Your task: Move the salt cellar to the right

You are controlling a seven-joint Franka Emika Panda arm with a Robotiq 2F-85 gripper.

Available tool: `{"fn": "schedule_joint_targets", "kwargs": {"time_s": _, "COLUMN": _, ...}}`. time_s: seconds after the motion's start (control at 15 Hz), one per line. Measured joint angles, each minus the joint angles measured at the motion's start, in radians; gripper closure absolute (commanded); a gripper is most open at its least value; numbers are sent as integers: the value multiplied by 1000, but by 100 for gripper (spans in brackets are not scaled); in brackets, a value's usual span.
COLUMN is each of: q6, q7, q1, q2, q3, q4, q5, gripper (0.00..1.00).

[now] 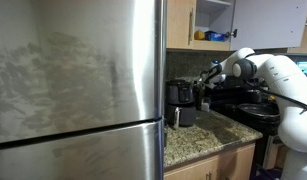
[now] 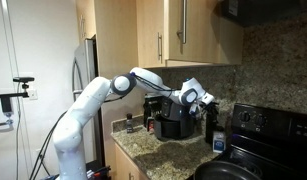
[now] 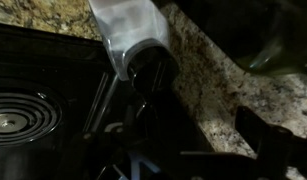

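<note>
The salt cellar (image 3: 130,32) is a small whitish container with a dark cap on its top. It stands on the granite counter at the stove's edge, at the top of the wrist view. It also shows in an exterior view (image 2: 217,144), low beside the stove. My gripper (image 3: 188,150) is open and empty, with its dark fingers spread at the bottom of the wrist view. It hangs above and short of the cellar. In both exterior views the gripper (image 2: 199,100) (image 1: 203,84) hovers over the counter next to the black air fryer (image 2: 174,117).
A tall dark bottle (image 2: 210,120) stands just beside my gripper. The black stove (image 3: 33,95) (image 2: 258,135) borders the counter, with a dark pan (image 1: 255,110) on it. A steel fridge (image 1: 78,90) fills one side. Wooden cabinets (image 2: 183,30) hang overhead.
</note>
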Motion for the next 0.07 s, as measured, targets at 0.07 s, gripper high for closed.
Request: {"fn": "schedule_joint_targets", "kwargs": {"time_s": 0.07, "q6": -13, "q7": -31, "q1": -3, "q2": -43, "q3": 22, "q4": -50, "q5": 15, "gripper": 0}}
